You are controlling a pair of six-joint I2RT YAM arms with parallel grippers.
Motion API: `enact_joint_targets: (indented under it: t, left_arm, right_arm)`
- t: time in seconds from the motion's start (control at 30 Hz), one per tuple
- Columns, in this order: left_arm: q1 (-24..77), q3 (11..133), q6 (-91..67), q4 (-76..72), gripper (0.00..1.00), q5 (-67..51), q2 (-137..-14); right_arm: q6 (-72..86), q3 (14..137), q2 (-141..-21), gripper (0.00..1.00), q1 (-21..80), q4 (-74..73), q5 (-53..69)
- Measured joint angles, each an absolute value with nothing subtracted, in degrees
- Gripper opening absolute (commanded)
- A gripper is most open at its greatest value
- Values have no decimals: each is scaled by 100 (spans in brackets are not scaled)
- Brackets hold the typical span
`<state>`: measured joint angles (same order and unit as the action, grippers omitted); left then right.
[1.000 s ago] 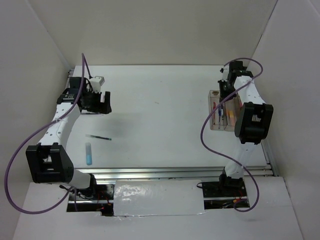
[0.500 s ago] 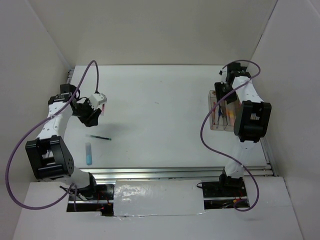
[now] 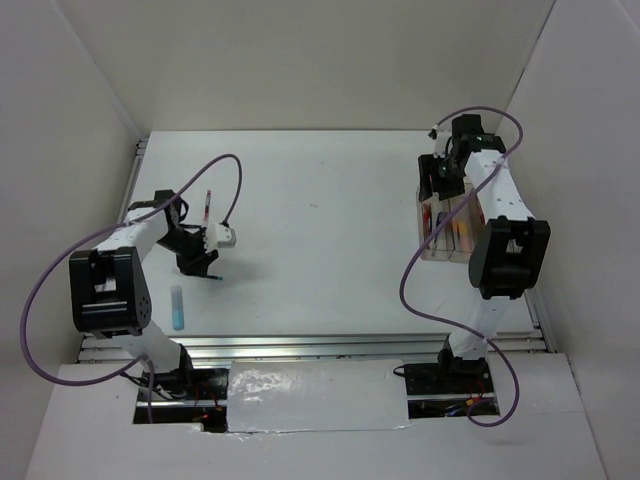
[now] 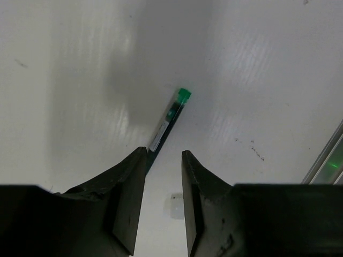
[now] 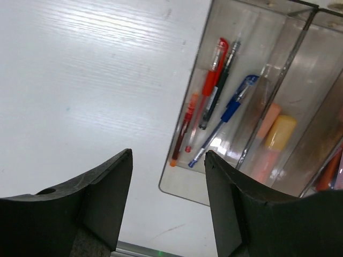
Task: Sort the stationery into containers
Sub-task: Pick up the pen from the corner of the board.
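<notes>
A dark pen (image 4: 170, 115) with a green end lies on the white table, and its near end runs under the tip of my left finger. My left gripper (image 4: 162, 155) hangs just above it, jaws narrowly apart with nothing between them. From above, that gripper (image 3: 200, 262) covers most of the pen (image 3: 214, 278). A light-blue marker (image 3: 177, 307) lies nearer the front, and a red pen (image 3: 208, 205) lies farther back. My right gripper (image 5: 167, 155) stands open and empty over the clear containers (image 5: 182, 182). The left bin holds red pens (image 5: 210, 80), a dark pen and a blue pen (image 5: 230, 112). The middle bin holds orange and yellow markers (image 5: 278, 131).
The containers (image 3: 428, 250) stand at the right of the table, partly behind my right arm. White walls close in at the back and both sides. A metal rail (image 3: 330, 345) runs along the table's near edge. Purple cables loop off both arms.
My left arm has come from farther back down over the dark pen and its jaws have narrowed. My right gripper has opened above the bins.
</notes>
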<state>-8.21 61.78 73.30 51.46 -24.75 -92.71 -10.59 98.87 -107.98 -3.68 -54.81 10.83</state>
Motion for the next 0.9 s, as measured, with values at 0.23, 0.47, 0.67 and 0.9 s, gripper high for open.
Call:
enact_joint_targets:
  t: [0.23,0.47,0.67,0.9]
  left_arm:
    - [-633,6112,7349,4816,46,-2359,-9647]
    - [-493,6099,7387,4615,45,-2215,-9883]
    - [-320,5988,7642,4554,38,-2117,-9902]
    - [-34,5649,7802,4171,19,-1833,-9649]
  right_arm:
    - [-1028,10160,-10610,64,-252,-5719,1367]
    - [-1015,10180,-10610,64,-250,-5850,1474]
    - [-1020,10189,-10610,64,-250,-5889,1544]
    - [-1039,10208,-10608,63,-248,-5927,1603]
